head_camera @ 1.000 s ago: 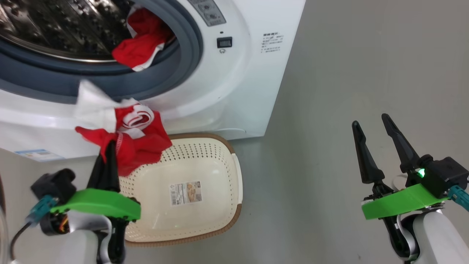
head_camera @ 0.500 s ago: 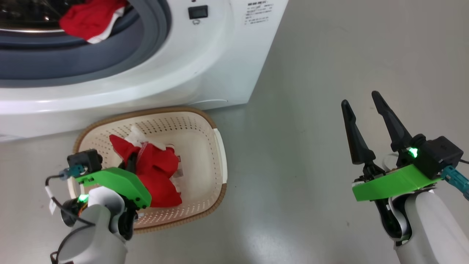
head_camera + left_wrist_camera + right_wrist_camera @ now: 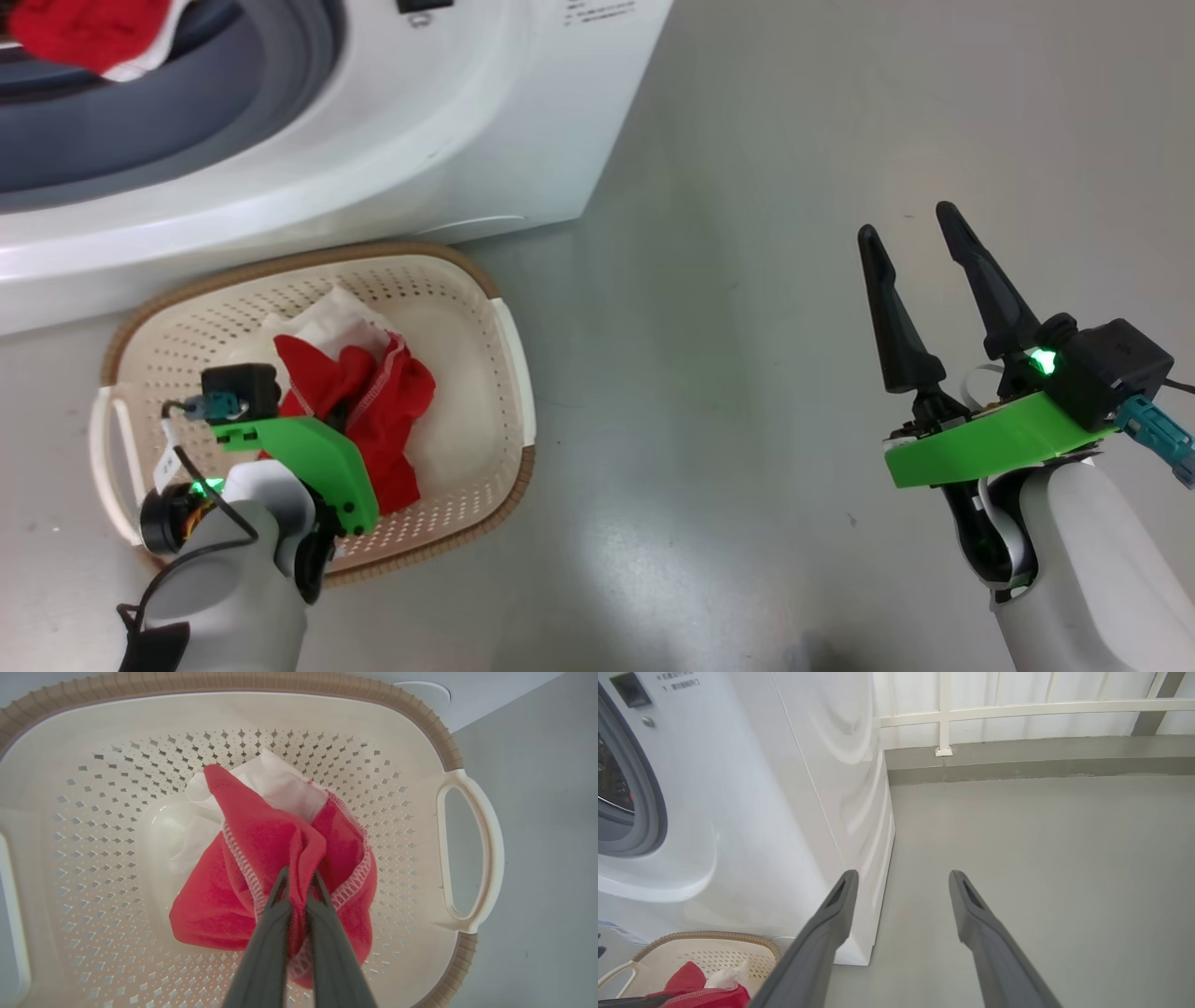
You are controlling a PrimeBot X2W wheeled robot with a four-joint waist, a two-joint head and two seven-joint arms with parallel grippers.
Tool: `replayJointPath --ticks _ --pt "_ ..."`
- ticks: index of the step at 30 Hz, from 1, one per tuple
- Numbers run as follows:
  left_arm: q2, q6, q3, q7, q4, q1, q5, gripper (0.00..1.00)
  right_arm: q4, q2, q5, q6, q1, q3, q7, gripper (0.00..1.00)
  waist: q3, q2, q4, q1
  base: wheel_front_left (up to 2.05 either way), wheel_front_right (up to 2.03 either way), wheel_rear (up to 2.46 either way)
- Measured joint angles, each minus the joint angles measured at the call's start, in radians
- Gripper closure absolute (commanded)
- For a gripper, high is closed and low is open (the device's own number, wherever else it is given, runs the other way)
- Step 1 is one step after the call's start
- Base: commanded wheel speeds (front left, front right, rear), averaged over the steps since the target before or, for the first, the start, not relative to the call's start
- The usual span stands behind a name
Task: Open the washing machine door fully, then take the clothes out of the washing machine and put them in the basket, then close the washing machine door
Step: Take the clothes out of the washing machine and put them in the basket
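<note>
The cream basket (image 3: 485,280) stands on the floor in front of the white washing machine (image 3: 485,121). My left gripper (image 3: 350,406) points down into it, shut on a red garment with white trim (image 3: 397,420), which rests bunched on the basket floor. The left wrist view has the dark fingers (image 3: 273,914) pinching a fold of the red garment (image 3: 261,844) over the basket (image 3: 117,826). More red clothes (image 3: 79,33) lie at the drum's mouth. My right gripper (image 3: 910,229) hangs open over bare floor to the right. The door is out of view.
Grey floor (image 3: 747,280) stretches to the right of the machine. In the right wrist view a white railing (image 3: 1017,709) and low grey kerb run along the far wall past the machine's side (image 3: 822,765), with the basket's corner (image 3: 705,942) at lower left.
My left gripper has carried the red garment down from the machine's front into the basket. The head camera has tilted down and right. The right gripper stays open.
</note>
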Motion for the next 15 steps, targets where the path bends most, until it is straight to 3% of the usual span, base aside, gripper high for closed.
replayJointPath --ticks 2,4,7,9,10,12,15 --pt "0.000 0.000 -0.005 -0.009 0.011 -0.003 0.000 1.00 0.000 0.003 0.000 0.000 0.000 -0.001 0.000 0.00 0.005 0.0000 -0.007 0.0000 0.00 0.00 0.00" --pt "0.000 -0.004 -0.005 -0.009 0.016 -0.005 -0.001 0.80 0.001 0.004 0.000 0.000 0.000 -0.001 0.000 0.00 0.006 0.0000 -0.009 0.0000 0.00 0.00 0.00" --pt "-0.001 -0.007 -0.003 -0.020 0.025 -0.005 -0.003 0.65 0.007 0.005 0.000 0.000 0.000 -0.001 0.000 0.00 0.002 0.0000 -0.008 0.0000 0.00 0.00 0.00" --pt "-0.004 -0.007 -0.002 -0.033 0.029 -0.005 -0.014 0.47 0.011 0.005 -0.001 0.000 0.000 -0.005 0.000 0.00 -0.006 0.0000 -0.004 0.0000 0.00 0.00 0.00" --pt "-0.007 -0.007 -0.001 -0.045 0.030 -0.005 -0.018 0.47 0.012 0.004 -0.001 0.000 0.000 -0.008 0.000 0.00 -0.011 0.0000 -0.002 0.0000 0.00 0.00 0.00" --pt "-0.011 -0.008 0.002 -0.082 0.031 -0.005 -0.023 0.04 0.015 0.004 -0.007 0.000 0.000 -0.012 0.000 0.00 -0.022 0.0000 0.004 0.0000 0.00 0.00 0.00" --pt "-0.015 -0.016 0.007 -0.114 0.033 -0.005 -0.041 0.00 0.018 0.004 -0.010 0.000 0.000 -0.016 0.000 0.00 -0.044 0.0000 0.013 0.0000 0.00 0.00 0.00"
